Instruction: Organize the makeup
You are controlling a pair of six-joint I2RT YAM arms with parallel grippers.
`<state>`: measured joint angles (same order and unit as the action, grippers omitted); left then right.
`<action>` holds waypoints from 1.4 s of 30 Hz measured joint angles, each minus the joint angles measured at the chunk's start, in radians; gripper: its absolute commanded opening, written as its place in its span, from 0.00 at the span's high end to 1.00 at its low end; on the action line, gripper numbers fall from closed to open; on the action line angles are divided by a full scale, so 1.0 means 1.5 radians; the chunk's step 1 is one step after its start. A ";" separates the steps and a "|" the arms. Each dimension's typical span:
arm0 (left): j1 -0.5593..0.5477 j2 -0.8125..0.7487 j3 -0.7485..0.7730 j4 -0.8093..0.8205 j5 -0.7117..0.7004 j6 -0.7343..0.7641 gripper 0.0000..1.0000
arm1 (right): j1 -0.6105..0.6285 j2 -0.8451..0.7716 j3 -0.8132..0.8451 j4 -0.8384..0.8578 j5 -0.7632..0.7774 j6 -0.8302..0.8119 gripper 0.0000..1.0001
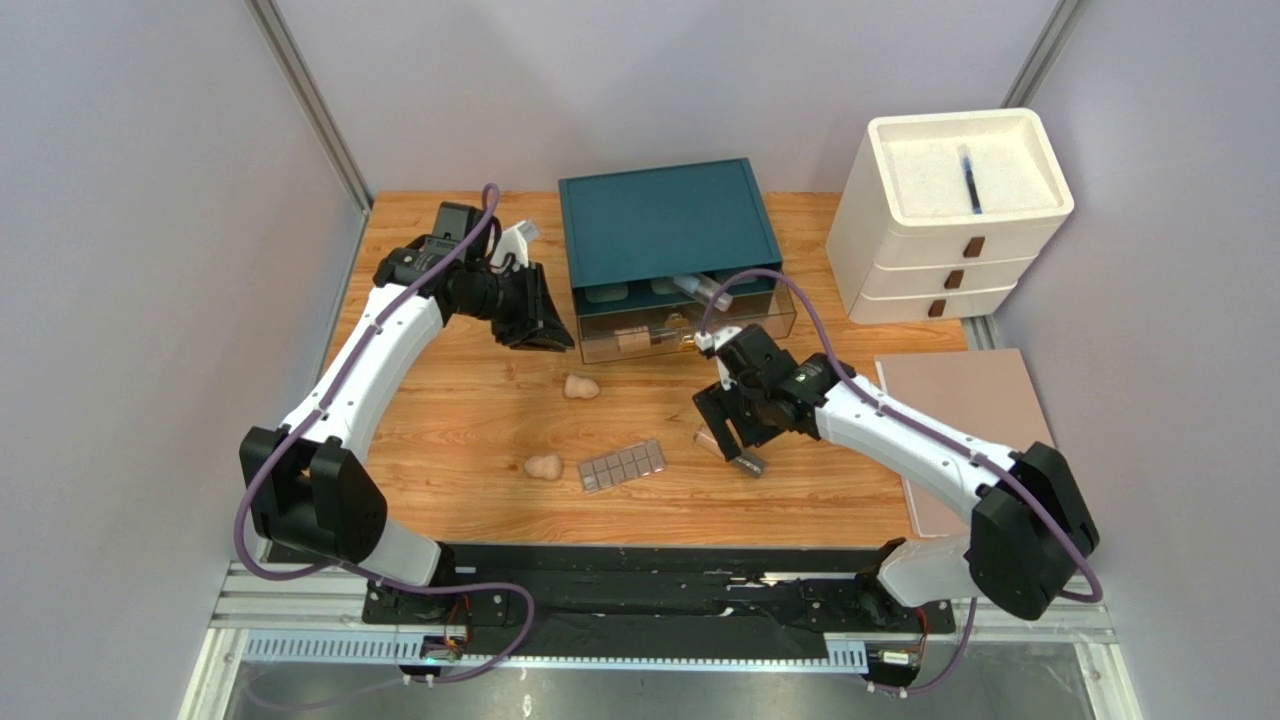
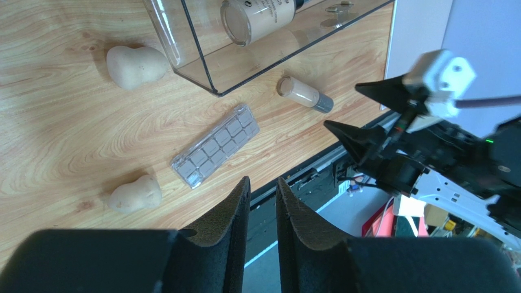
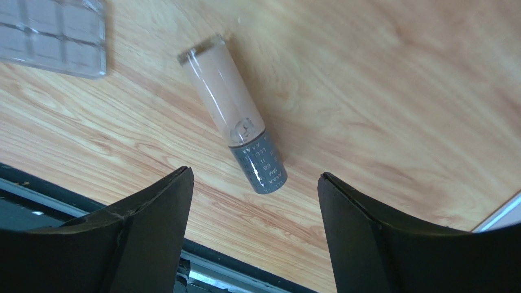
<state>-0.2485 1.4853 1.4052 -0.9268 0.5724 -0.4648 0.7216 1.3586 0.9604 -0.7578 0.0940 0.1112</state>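
Observation:
A tan tube with a grey cap (image 3: 235, 116) lies on the wood table; it also shows in the top view (image 1: 748, 462) and the left wrist view (image 2: 304, 94). My right gripper (image 3: 254, 175) is open and empty just above it, a finger on each side of the cap end (image 1: 736, 432). The gridded palette (image 1: 622, 465) lies left of the tube (image 2: 214, 145). Two beige sponges (image 1: 582, 387) (image 1: 543, 468) lie further left. Another tube (image 2: 260, 17) lies in the clear drawer (image 1: 684, 323). My left gripper (image 2: 263, 189) is empty with its jaws a narrow gap apart, left of the drawer (image 1: 534, 308).
The teal drawer box (image 1: 669, 225) stands at the back centre with its clear drawer pulled out. A white drawer unit (image 1: 947, 210) stands at the back right. A flat tan board (image 1: 969, 428) lies at the right edge. The table's near edge runs just below the palette.

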 measured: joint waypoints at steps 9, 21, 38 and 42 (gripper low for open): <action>0.000 0.000 0.000 0.000 0.000 0.001 0.72 | 0.001 0.132 -0.030 0.065 -0.011 0.039 0.34; 0.000 0.000 0.000 -0.002 -0.001 0.005 0.72 | 0.063 0.171 -0.015 0.075 -0.039 0.069 1.00; 0.000 0.000 0.000 -0.003 -0.001 0.005 0.72 | 0.069 0.053 0.306 0.009 0.102 -0.151 1.00; 0.000 0.000 0.000 -0.003 -0.001 0.005 0.71 | 0.050 0.132 0.356 0.034 0.113 -0.221 0.99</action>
<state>-0.2485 1.4849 1.4052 -0.9314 0.5713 -0.4576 0.7959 1.5562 1.4944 -0.7071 0.2642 -0.2203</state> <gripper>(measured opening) 0.281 0.291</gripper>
